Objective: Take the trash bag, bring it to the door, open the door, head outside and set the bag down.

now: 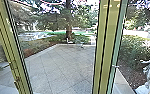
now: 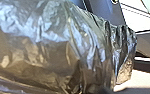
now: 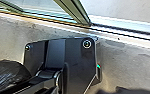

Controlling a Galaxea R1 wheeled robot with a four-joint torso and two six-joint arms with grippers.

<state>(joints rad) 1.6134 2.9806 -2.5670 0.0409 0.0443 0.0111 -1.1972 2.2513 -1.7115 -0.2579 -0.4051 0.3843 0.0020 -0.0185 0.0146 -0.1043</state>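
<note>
Whether either pincer is clenched or released, I cannot tell. The trash bag (image 2: 48,45) bulges close by the left wrist, so pickup looks done and the carry still under way. The door (image 3: 74,12) seems open, its threshold (image 3: 123,32) near the robot's base (image 3: 77,60). Left: crossing onto the paving (image 1: 63,67) and setting the bag down.

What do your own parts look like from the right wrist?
The wide plate is near-black, with rounded corners, a pale-ringed round fitting at one and a small green spot at one side. The jointed bar is glossy black.
</note>
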